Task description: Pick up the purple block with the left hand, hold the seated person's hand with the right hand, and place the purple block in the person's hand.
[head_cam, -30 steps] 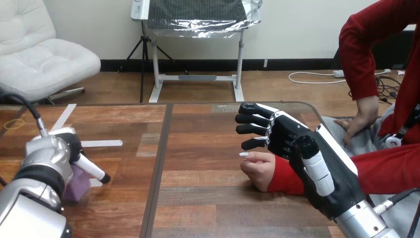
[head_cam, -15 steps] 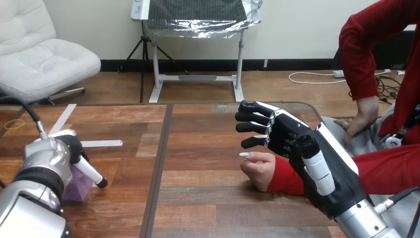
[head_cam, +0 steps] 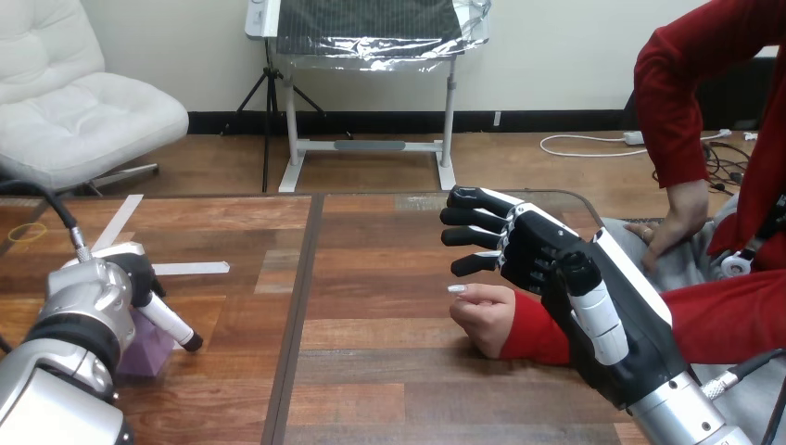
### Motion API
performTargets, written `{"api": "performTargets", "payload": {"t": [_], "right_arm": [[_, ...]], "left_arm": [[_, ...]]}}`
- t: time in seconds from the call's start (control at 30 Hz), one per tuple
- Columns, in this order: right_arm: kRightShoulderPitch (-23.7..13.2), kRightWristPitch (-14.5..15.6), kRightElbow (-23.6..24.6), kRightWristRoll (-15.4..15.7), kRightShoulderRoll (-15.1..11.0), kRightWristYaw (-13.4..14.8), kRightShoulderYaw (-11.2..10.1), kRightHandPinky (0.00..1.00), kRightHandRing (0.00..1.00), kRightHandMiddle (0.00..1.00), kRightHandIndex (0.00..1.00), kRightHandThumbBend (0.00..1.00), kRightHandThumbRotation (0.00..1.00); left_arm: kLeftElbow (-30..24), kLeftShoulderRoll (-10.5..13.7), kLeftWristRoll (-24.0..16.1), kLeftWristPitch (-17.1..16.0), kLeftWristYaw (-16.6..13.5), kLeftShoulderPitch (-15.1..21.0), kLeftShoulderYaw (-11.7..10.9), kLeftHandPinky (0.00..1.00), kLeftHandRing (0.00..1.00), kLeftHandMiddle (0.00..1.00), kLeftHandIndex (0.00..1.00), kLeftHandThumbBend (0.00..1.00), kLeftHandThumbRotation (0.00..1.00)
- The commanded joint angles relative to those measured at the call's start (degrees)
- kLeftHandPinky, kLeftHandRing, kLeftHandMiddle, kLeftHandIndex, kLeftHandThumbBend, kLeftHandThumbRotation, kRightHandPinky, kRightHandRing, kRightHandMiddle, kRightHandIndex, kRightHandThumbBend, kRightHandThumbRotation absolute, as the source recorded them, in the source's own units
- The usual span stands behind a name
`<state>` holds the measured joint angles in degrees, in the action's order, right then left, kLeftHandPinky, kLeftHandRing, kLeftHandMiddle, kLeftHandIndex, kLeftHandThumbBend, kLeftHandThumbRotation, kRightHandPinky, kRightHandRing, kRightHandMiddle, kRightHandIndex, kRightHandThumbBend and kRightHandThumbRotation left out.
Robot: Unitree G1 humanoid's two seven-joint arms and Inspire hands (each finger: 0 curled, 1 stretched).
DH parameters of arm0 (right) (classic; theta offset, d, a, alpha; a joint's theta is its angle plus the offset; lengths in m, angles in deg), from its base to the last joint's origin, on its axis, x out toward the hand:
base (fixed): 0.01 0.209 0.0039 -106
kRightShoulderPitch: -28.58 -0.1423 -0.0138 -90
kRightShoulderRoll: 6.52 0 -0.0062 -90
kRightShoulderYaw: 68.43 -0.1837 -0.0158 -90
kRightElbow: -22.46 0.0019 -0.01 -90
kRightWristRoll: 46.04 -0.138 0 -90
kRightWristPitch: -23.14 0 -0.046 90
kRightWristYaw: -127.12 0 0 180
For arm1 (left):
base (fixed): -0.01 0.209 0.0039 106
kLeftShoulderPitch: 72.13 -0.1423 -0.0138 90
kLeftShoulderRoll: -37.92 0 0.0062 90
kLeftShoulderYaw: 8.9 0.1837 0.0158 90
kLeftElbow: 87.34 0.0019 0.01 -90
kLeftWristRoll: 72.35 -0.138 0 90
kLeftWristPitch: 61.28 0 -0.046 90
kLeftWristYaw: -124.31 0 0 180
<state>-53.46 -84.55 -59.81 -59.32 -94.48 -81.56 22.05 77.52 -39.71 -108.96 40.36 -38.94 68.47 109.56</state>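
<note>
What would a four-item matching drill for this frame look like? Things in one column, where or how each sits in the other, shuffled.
Things:
1. purple block
2. left hand
3. right hand
4. person's hand

Places or states:
A. raised, fingers straight, beside the red sleeve
B. loosely curled, resting on the wood right of centre
C. on the table at lower left, partly covered by a hand
D. low at the view's left, over the block

Pairs: 1-C, 2-D, 3-A, 4-B.
</note>
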Motion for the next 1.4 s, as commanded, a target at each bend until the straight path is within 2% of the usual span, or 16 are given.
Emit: {"api": "performTargets", "payload": {"t": [0.0, 0.13, 0.33, 0.7, 0.87, 1.03, 1.23, 1.37], "right_arm": [[-1.97, -0.8, 1.72, -0.6, -0.5, 0.06, -0.96, 0.7, 0.81, 0.83, 0.84, 0.91, 1.0], [-1.92, -0.51, 1.83, -0.84, -0.34, 0.15, -0.94, 0.7, 0.8, 0.82, 0.83, 0.91, 1.0], [-1.92, -0.76, 1.83, -0.46, -0.35, 0.28, -0.92, 0.69, 0.8, 0.82, 0.83, 0.91, 1.0], [-1.94, -0.95, 1.7, -0.63, -0.34, 0.1, -0.93, 0.68, 0.79, 0.82, 0.83, 0.91, 1.0], [-1.95, -0.8, 1.84, -0.72, -0.54, -0.08, -0.96, 0.68, 0.8, 0.82, 0.83, 0.9, 1.0], [-1.9, -0.59, 2.0, -0.8, -0.49, 0.0, -0.97, 0.69, 0.8, 0.82, 0.83, 0.91, 1.0], [-2.06, -0.48, 1.95, -0.8, -0.36, 0.07, -0.9, 0.69, 0.8, 0.82, 0.83, 0.92, 1.0], [-2.05, -0.39, 2.1, -0.66, -0.24, 0.28, -0.84, 0.68, 0.8, 0.82, 0.83, 0.92, 1.0]], "left_arm": [[0.57, -1.0, -0.73, -0.38, -0.62, -1.03, 0.87, 0.47, 0.83, 0.87, 0.83, 0.72, 0.28], [0.71, -0.99, -0.72, -0.87, -1.1, -1.34, 0.87, 0.52, 0.86, 0.88, 0.83, 0.71, 0.29], [0.67, -1.06, -1.03, -0.9, -1.68, -1.47, 1.15, 0.53, 0.87, 0.88, 0.82, 0.71, 0.28], [0.59, -1.22, -1.08, -0.51, -3.22, -1.77, 1.12, 0.39, 0.83, 0.85, 0.79, 0.74, 0.17], [0.44, -1.31, -1.12, -0.12, -4.11, -1.88, 1.13, 0.37, 0.82, 0.84, 0.78, 0.76, 0.15], [0.3, -0.99, -1.84, -1.1, -4.6, -2.01, 1.88, 0.38, 0.82, 0.85, 0.81, 0.76, 0.14], [0.24, -0.71, -2.32, -2.19, -5.18, -2.11, 2.21, 0.41, 0.81, 0.84, 0.8, 0.77, 0.14], [-0.12, -0.89, -2.08, -1.69, -6.02, -2.11, 1.84, 0.43, 0.8, 0.83, 0.77, 0.76, 0.13]]}}
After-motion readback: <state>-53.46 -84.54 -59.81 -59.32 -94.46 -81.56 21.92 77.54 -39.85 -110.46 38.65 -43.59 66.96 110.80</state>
